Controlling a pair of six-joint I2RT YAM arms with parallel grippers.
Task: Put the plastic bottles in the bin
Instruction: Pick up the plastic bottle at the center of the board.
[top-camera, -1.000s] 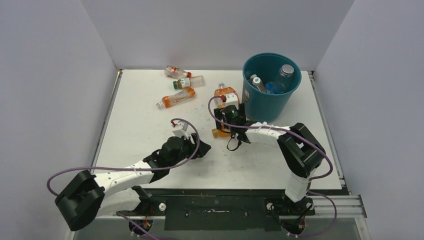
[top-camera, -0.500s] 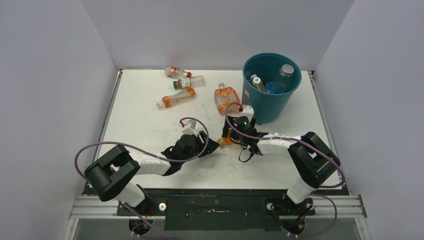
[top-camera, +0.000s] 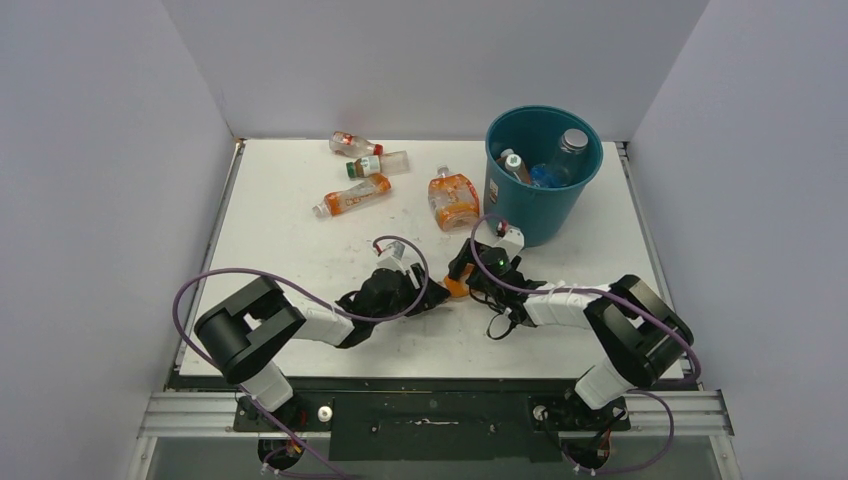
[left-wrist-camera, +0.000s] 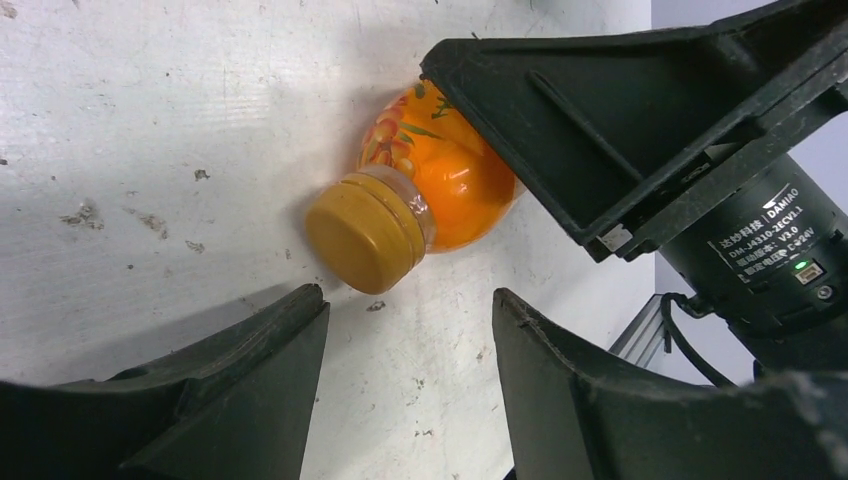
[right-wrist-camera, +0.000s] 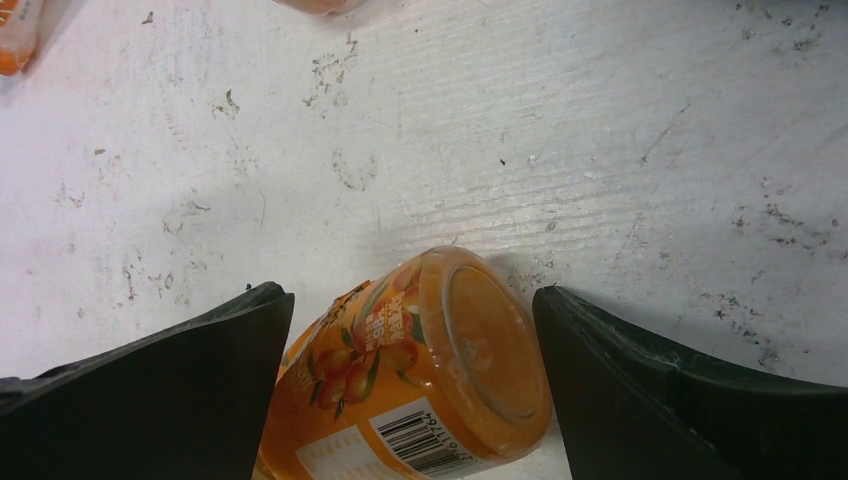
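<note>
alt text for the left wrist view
A small orange bottle lies on its side on the white table, mustard-yellow cap toward the camera. The open left gripper frames the foreground just short of the cap; the right gripper reaches over the bottle's far end.

Orange bottle (left-wrist-camera: 440, 190), left wrist view: body past the shoulder hidden behind a finger (left-wrist-camera: 620, 110) of the right gripper (top-camera: 462, 272), at 2 o'clock.
Orange bottle, right wrist view: rest of the body cut off at 6 o'clock; barcode digits too small to read.
Orange fragment (right-wrist-camera: 318, 4): cut off at 12 o'clock; identity cannot be told.
Second orange fragment (right-wrist-camera: 15, 35): cut off at 10 o'clock.
Bin (top-camera: 540, 210) contents: plastic bottles (top-camera: 572, 148) partly hidden by the wall and each other; count uncertain.
Left gripper (left-wrist-camera: 408, 300): finger bases cut off at 6 o'clock.
</note>
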